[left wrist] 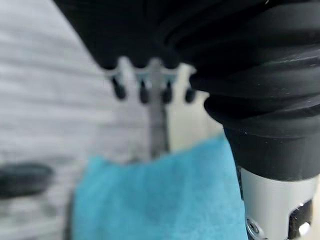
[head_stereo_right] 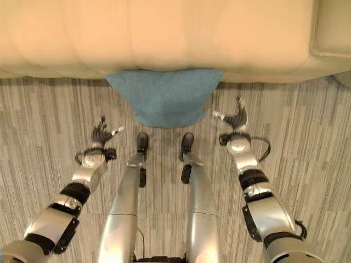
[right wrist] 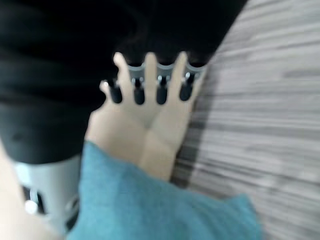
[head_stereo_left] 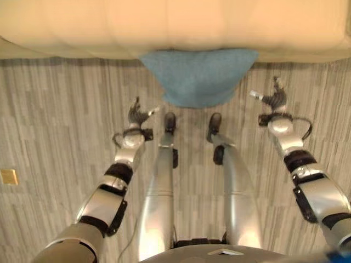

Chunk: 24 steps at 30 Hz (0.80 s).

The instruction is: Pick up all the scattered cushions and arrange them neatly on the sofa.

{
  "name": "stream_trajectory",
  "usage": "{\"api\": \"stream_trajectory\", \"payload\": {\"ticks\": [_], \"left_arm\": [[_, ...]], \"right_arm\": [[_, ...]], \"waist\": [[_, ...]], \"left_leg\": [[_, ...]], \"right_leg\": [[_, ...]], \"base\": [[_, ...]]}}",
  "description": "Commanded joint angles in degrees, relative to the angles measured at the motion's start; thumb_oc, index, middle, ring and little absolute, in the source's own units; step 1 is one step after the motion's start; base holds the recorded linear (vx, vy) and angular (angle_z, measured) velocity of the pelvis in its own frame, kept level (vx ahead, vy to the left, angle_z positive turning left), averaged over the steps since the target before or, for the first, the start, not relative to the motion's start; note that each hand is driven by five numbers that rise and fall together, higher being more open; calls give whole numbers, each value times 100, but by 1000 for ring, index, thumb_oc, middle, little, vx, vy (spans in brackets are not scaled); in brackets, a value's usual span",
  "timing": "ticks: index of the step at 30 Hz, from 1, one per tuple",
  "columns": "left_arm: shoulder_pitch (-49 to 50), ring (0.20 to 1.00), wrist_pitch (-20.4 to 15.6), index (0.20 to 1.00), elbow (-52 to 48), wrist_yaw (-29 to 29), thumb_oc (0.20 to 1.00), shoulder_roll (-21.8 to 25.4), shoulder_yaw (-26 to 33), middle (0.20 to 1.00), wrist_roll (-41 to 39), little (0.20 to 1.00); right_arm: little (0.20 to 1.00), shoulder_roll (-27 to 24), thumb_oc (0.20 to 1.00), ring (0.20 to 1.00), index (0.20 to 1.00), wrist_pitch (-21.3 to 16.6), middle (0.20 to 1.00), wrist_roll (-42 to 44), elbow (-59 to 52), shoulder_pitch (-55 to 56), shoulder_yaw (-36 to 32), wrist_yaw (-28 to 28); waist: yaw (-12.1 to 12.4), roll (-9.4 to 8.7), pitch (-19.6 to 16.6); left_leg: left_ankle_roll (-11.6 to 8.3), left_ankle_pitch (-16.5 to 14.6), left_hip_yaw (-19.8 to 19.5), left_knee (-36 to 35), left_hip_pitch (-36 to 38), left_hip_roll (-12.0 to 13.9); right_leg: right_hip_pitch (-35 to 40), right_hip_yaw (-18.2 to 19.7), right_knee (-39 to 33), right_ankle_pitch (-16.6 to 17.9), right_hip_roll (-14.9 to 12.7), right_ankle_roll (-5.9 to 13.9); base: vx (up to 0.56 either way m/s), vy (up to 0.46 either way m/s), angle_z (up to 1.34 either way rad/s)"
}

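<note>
In the left eye view the cushion [head_stereo_left: 198, 76] lies at upper centre on the carpet [head_stereo_left: 60, 120], its far edge against the sofa [head_stereo_left: 175, 24] that spans the top of the frame and blocks any reach from behind. Bare carpet lies open to the cushion's left and right, where the left hand [head_stereo_left: 138, 114] and right hand [head_stereo_left: 276, 97] hang with fingers spread, each apart from it. A small yellow tile [head_stereo_left: 8, 176] sits at the far left edge, well clear.
</note>
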Motion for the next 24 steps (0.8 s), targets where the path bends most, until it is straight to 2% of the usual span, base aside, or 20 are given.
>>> {"api": "stream_trajectory", "payload": {"ticks": [1, 7, 11, 19, 24], "left_arm": [[338, 1000, -338, 1000, -80, 86, 1000, 63, 16, 1000, -254, 1000], [-322, 1000, -348, 1000, -138, 153, 1000, 305, -75, 1000, -407, 1000], [-599, 1000, -385, 1000, -166, 137, 1000, 345, -113, 1000, -580, 1000], [-846, 1000, -376, 1000, -103, 59, 1000, 260, -172, 1000, -868, 1000], [-1283, 1000, -359, 1000, -19, -22, 1000, 261, -390, 1000, -995, 1000]], "right_arm": [[1000, -141, 1000, 1000, 1000, -330, 1000, 420, -221, 632, 128, -255], [1000, -252, 1000, 1000, 1000, -430, 1000, 646, -275, 63, 217, -295], [1000, -298, 1000, 1000, 1000, -514, 1000, 948, -224, -108, 263, -119], [1000, -357, 1000, 1000, 1000, -701, 1000, 1630, -236, -487, 394, 255], [1000, -338, 1000, 1000, 1000, -699, 1000, 1942, -314, -1085, 933, 592]], "waist": [[-116, 221, -942], [-163, 267, -1034], [-192, 287, -1106], [-175, 288, -1143], [-152, 298, -1003]], "left_leg": [[-67, -227, 42, -307, -162, -3], [51, -322, 76, 205, -1156, -97], [49, -350, 78, 492, -1592, -161], [54, -405, 100, 805, -2085, -138], [61, -439, 77, 1006, -2216, -78]], "right_leg": [[-47, 428, 155, -522, -75, 538], [-1087, 623, 668, -578, -68, 603], [-1573, 708, 963, -607, -74, 600], [-2102, 817, 1214, -596, -5, 613], [-2205, 815, 1305, -597, 13, 630]], "base": [[-23, 5, 5], [7, -3, 0], [39, -22, 3], [38, -36, 0], [35, -24, -6]]}}
